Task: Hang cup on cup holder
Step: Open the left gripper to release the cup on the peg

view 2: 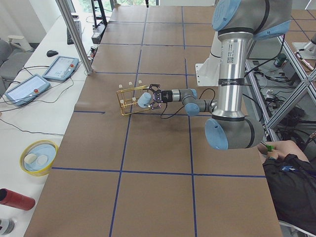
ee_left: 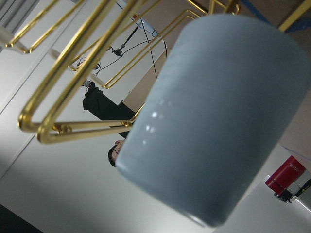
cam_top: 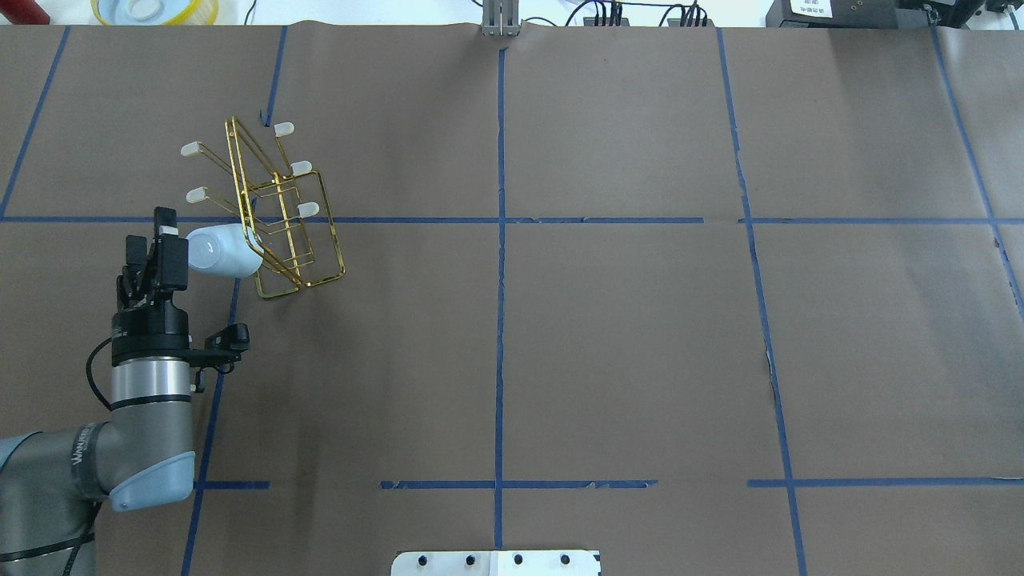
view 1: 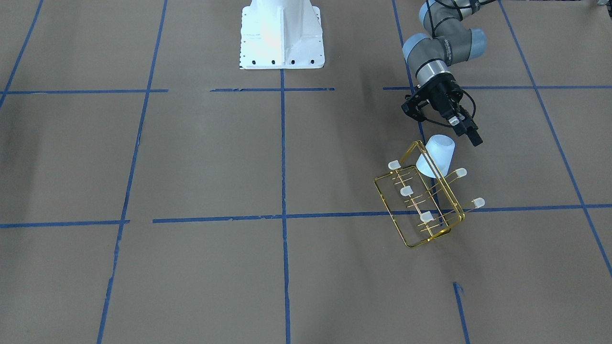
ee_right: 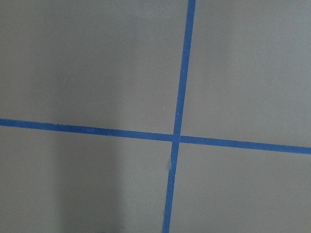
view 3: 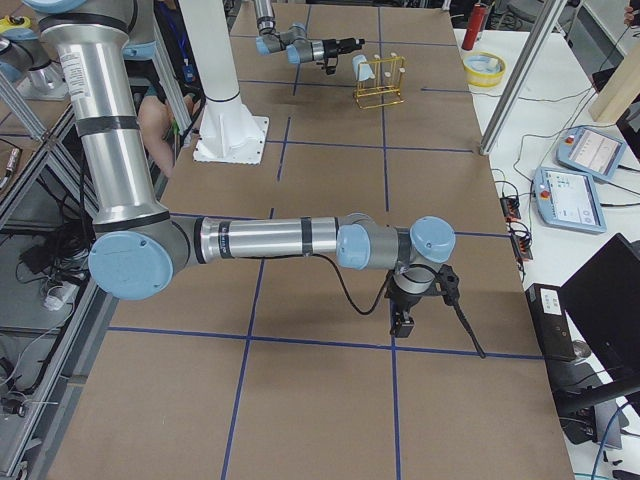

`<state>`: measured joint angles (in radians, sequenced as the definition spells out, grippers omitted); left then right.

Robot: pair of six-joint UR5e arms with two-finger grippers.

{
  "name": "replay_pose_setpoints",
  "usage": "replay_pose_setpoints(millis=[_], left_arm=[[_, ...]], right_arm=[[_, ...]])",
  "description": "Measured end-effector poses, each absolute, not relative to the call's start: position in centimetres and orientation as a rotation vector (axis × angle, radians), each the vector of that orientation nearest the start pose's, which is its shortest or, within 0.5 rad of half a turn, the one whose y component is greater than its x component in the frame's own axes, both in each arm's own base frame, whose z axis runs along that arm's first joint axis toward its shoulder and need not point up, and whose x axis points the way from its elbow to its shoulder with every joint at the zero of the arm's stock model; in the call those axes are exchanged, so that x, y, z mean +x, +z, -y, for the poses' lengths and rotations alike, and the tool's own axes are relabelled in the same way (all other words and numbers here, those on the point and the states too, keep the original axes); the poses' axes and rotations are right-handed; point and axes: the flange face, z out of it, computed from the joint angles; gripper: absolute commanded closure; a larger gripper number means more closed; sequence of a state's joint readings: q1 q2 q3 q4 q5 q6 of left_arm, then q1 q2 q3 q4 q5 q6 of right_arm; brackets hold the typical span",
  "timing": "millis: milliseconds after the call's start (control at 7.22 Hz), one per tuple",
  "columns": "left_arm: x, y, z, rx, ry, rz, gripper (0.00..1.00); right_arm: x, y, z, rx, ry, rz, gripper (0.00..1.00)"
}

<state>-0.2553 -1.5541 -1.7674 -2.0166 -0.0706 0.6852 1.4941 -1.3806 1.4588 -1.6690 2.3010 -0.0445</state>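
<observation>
Pale plastic cup [cam_top: 226, 250], likely light and slick, hangs tilted at the near end of the gold cup holder [cam_top: 284, 216], just clear of the left claw [cam_top: 152, 236], spread wide and empty; regrip across the tapered wall.

The overhead camera looks forward and down; the front camera faces it, steeply down. Both share the cup holder [cam_top: 282, 210], ten o'clock overhead, four o'clock opposite. End cameras look along the surface [view 2: 158, 148]; wrist cameras sit close.
</observation>
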Motion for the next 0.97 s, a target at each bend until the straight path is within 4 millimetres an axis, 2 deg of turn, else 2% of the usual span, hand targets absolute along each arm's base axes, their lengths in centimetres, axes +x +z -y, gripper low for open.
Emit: replay_pose_setpoints(millis=[277, 554, 692, 969], left_arm=[[35.7, 46.8, 33.4, 1.049, 1.014, 1.212, 0.0], [32.7, 46.7, 32.9, 1.152, 0.84, 1.07, 0.0], [31.5, 46.8, 32.6, 1.213, 0.727, 0.97, 0.0], [30.2, 46.8, 32.5, 1.309, 0.514, 0.697, 0.0]], right_arm=[[2.3, 62.5, 57.3, -0.031, -0.108, 0.73, 0.0], [2.3, 62.5, 57.3, -0.031, -0.109, 0.73, 0.0], [2.3, 62.5, 57.3, -0.031, -0.109, 0.73, 0.0], [2.3, 62.5, 57.3, -0.03, -0.109, 0.73, 0.0]])
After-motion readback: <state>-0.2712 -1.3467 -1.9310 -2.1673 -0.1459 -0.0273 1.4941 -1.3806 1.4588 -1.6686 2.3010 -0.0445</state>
